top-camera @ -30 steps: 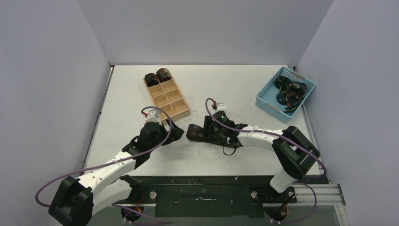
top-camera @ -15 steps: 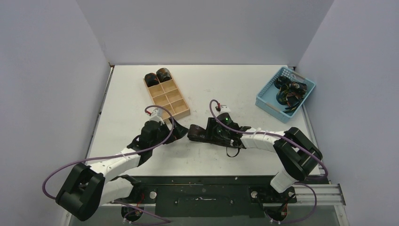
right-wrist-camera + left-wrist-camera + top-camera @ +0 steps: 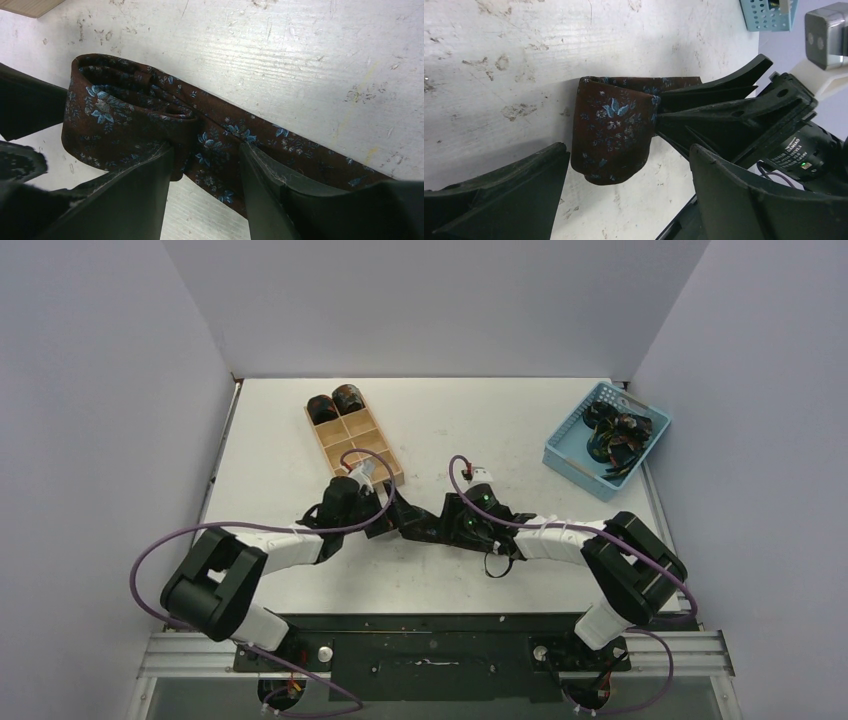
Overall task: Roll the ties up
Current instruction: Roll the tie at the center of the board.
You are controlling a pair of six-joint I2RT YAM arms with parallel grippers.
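A dark brown tie [image 3: 415, 523] with small blue flowers lies at mid-table, one end wound into a loose coil [image 3: 117, 117], the strip [image 3: 300, 150] trailing right. My right gripper [image 3: 205, 150] is half open on the tie where coil meets strip, fingers [image 3: 724, 100] apart. The left gripper [image 3: 629, 152] is open, its fingertips either side of the coil's [image 3: 611, 127] near end, not touching. In the top view the left gripper [image 3: 385, 520] and right gripper [image 3: 440, 527] meet at the coil. Two rolled ties [image 3: 335, 403] fill the tray's far compartments.
The tan wooden tray [image 3: 365, 455] stands just beyond the left gripper. A light blue basket [image 3: 570, 445] at the far right holds several tangled dark ties [image 3: 615, 435]. The table [image 3: 500, 420] is scuffed white. A black loop of the right arm's cable [image 3: 490, 565] lies beside the tie.
My left arm has swung right and forward until its open gripper reaches the coiled end. The right gripper stayed on the tie, shifting only slightly.
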